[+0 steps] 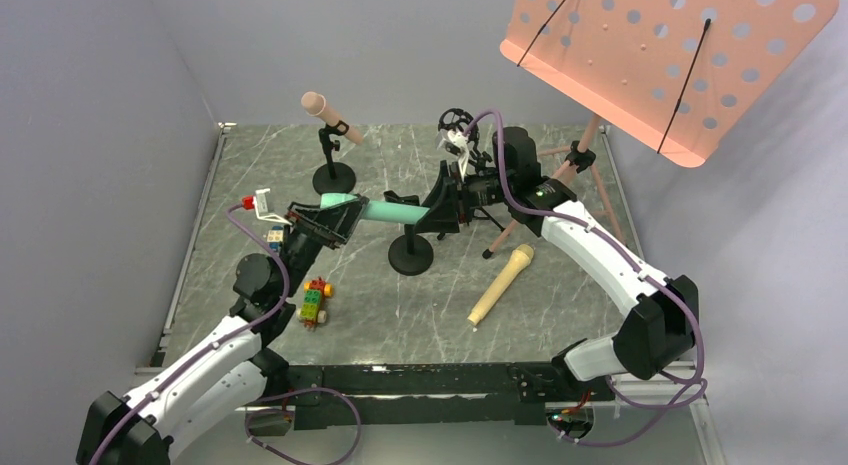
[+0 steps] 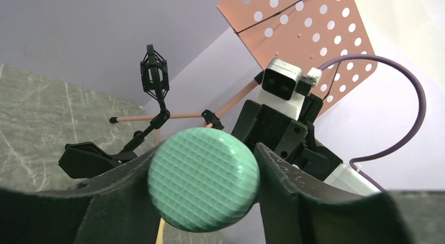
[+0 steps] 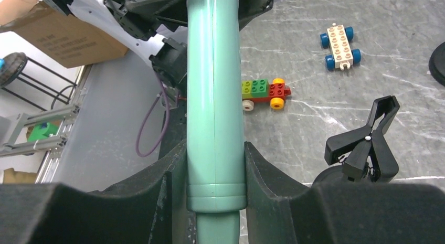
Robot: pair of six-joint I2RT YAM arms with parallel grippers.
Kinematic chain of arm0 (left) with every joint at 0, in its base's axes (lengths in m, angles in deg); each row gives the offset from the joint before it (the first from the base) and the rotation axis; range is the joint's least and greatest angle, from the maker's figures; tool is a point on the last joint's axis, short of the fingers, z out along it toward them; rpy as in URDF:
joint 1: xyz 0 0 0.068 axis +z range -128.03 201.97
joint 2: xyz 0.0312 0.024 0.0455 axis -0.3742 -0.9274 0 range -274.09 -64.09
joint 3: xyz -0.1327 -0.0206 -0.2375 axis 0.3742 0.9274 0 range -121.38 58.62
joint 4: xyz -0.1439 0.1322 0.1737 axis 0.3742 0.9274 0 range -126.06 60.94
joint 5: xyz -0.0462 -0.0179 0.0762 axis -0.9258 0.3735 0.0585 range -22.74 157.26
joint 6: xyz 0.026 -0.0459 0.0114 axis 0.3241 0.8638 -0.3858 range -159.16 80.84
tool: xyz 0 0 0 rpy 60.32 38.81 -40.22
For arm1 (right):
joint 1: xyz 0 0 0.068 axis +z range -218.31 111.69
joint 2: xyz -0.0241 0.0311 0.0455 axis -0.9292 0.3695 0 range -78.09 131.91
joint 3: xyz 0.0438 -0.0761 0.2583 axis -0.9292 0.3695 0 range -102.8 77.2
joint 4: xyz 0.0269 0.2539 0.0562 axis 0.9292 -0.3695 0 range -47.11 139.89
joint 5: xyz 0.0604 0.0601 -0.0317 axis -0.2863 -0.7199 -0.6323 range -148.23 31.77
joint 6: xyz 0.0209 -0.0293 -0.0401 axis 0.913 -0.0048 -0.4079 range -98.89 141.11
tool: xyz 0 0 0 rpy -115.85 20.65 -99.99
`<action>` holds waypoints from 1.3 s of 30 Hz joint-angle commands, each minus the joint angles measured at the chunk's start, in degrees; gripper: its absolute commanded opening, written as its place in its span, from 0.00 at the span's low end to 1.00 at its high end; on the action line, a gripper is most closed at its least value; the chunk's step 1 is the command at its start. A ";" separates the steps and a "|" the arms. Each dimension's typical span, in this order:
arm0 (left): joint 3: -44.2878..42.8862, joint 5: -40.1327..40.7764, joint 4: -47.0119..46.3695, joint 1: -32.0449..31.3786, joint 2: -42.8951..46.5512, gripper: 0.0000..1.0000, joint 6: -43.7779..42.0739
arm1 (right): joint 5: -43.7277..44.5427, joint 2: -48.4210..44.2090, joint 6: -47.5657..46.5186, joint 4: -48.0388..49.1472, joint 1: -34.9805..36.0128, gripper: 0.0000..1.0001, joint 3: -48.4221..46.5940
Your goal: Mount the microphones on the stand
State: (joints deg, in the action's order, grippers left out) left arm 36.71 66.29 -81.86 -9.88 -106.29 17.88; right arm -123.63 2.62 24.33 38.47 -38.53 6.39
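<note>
Holding the teal-green microphone (image 1: 385, 212) level above the counter (image 1: 560, 315) from both ends: textured head pinched in the left tool (image 1: 335, 213), smooth handle pinched in the right tool (image 1: 440, 207), just above the middle stand (image 1: 411, 255). Sitting tilted in the rear-left stand (image 1: 332, 175): salmon-pink microphone (image 1: 332, 119). Lying flat right of the middle stand, apart from both tools: pale yellow microphone (image 1: 502, 283). Resting near the left arm: toy block car (image 1: 315, 302).
</note>
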 commanded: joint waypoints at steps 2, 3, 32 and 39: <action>-0.94 0.80 -4.34 -0.22 -1.37 0.48 1.35 | -2.35 0.46 0.82 3.56 0.38 0.00 -0.66; -0.91 0.80 -4.46 -0.22 -1.40 0.36 1.07 | -2.47 0.58 0.47 3.31 0.44 0.00 -0.65; -29.89 -5.77 75.75 2.68 19.44 0.00 -51.29 | 23.53 6.00 -28.46 -2.64 -0.12 1.00 -0.78; -28.15 -4.87 75.46 2.68 21.81 0.00 -51.29 | 22.83 10.25 -20.89 3.07 1.92 1.00 -2.28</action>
State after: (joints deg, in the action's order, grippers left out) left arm 8.90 60.65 -5.17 -7.41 -86.07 -31.96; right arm -101.19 11.05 -2.29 34.49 -37.70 7.42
